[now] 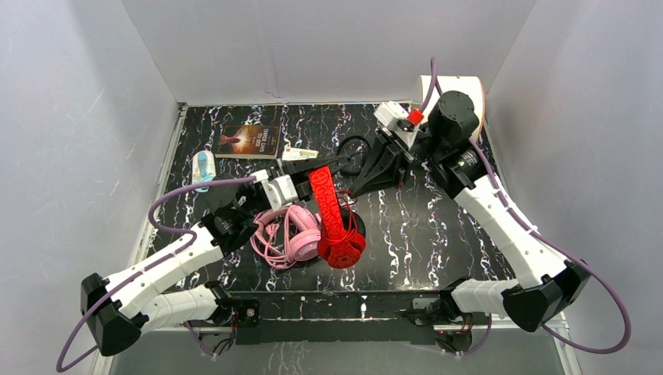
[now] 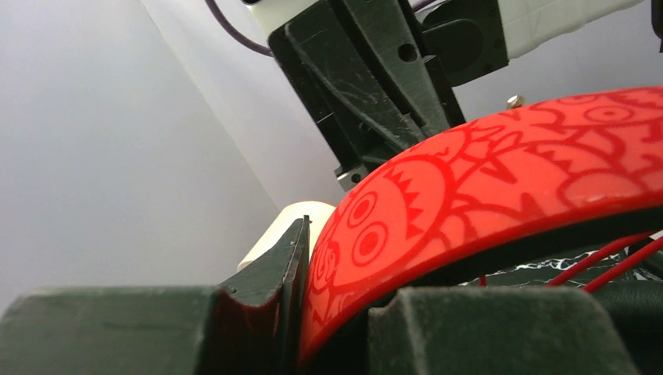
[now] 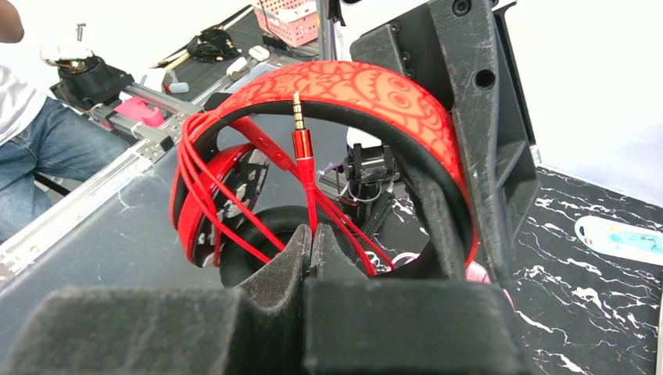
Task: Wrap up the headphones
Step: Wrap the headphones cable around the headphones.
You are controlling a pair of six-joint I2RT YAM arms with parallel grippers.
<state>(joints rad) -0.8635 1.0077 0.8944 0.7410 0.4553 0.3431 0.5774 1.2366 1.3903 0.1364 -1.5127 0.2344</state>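
The red headphones (image 1: 338, 226) hang in the air over mid-table, the patterned band (image 2: 500, 172) rising toward the back. My left gripper (image 1: 303, 178) (image 2: 313, 258) is shut on the top of that band. My right gripper (image 1: 353, 190) (image 3: 313, 234) is shut on the red cable (image 3: 309, 183) just below its plug (image 3: 299, 129), which points up inside the band's arch. Loops of the cable hang across the band and earcup (image 3: 215, 207). The pink headphones (image 1: 293, 238) lie left of the red ones. A thin black loop (image 1: 353, 144) shows behind my right gripper, partly hidden.
A book (image 1: 250, 141), a white tag (image 1: 299, 154) and a blue-and-white packet (image 1: 203, 168) lie at the back left. A white roll (image 1: 457, 86) stands behind the right arm's wrist. Grey walls close in the table on three sides.
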